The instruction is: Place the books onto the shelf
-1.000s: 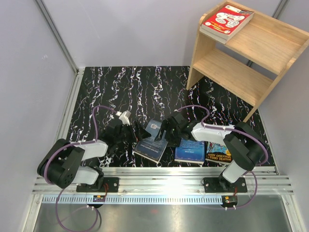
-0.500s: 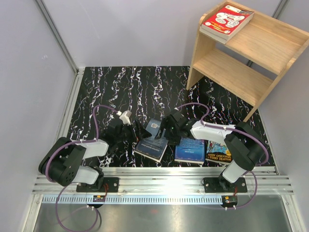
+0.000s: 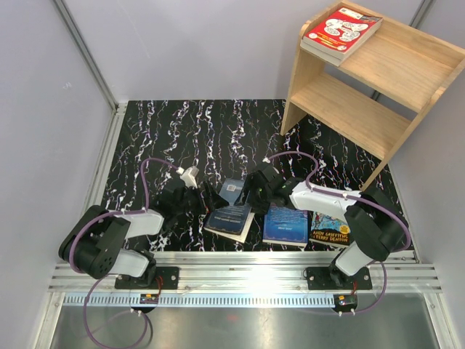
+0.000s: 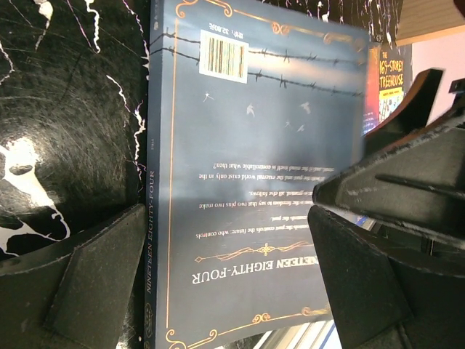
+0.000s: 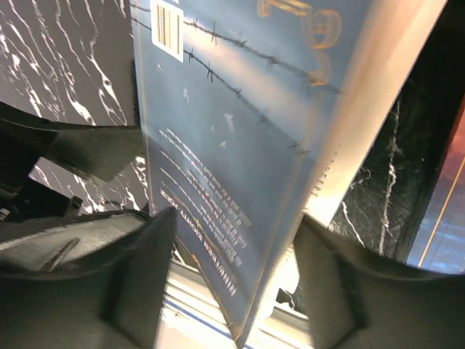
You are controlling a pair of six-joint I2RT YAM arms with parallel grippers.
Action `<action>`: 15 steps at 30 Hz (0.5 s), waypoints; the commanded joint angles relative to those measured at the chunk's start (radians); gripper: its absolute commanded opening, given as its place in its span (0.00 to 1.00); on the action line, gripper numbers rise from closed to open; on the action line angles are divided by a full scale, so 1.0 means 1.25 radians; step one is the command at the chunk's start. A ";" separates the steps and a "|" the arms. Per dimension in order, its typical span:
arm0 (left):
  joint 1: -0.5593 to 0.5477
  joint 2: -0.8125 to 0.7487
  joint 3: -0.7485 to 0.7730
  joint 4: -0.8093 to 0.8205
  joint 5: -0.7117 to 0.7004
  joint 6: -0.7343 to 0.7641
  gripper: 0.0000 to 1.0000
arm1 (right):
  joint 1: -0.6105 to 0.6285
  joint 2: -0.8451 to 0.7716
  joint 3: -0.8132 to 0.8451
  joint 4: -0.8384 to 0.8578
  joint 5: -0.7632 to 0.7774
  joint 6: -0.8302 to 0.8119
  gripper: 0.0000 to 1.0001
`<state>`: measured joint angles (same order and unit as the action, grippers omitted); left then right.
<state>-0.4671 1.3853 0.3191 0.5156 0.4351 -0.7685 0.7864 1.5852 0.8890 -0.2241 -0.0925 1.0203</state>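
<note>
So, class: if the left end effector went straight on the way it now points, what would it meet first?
The dark blue-grey book: it lies straight ahead, between the open fingers of the left end effector; how close is unclear.

Blue book (image 5: 218,145) tilted between right gripper (image 5: 236,240) fingers (image 5: 138,283)
Shows barcode (image 5: 167,29) at top left, barbed-wire print, pale page edge at right; flanked low down by both fingers, above black marbled table (image 5: 51,58); unclear whether pinched.
</note>
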 commanded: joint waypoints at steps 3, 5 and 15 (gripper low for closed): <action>-0.023 0.028 0.000 -0.053 0.070 -0.022 0.95 | 0.016 -0.004 -0.003 0.151 -0.007 0.026 0.54; -0.024 0.028 0.001 -0.053 0.070 -0.021 0.95 | 0.021 0.026 -0.013 0.155 -0.011 0.020 0.43; -0.024 0.031 0.001 -0.054 0.073 -0.021 0.95 | 0.045 0.054 -0.052 0.209 -0.005 0.029 0.00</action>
<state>-0.4667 1.3895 0.3214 0.5186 0.4328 -0.7673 0.7895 1.6398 0.8284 -0.0959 -0.0864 1.0336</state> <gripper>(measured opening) 0.957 0.154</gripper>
